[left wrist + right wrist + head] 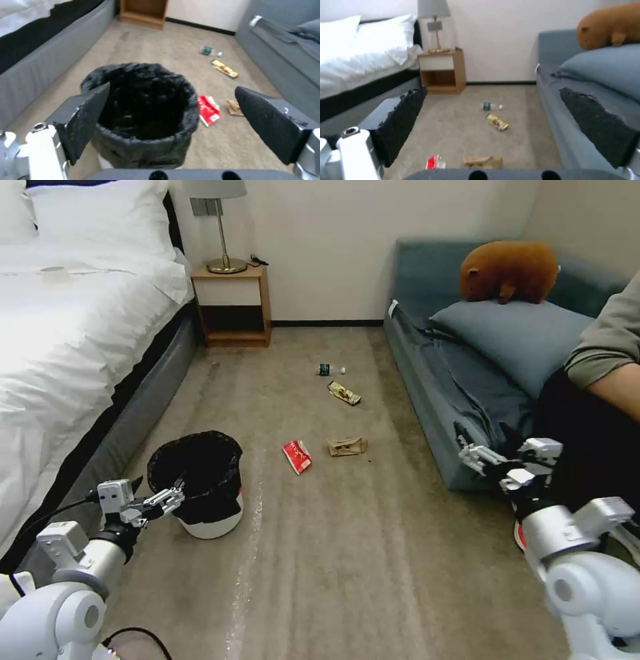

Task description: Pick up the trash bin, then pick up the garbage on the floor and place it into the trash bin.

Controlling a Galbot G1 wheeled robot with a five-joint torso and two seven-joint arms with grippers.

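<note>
At lower left the left gripper (175, 497), jaws wide open, is near the trash bin (207, 513); a loose bag could slip.

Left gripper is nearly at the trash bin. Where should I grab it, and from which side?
Grip the trash bin by its near rim, one finger inside and one outside. It stands upright and looks too wide to span. The open left gripper is already near that rim, so come down from above on the robot's side.
</note>
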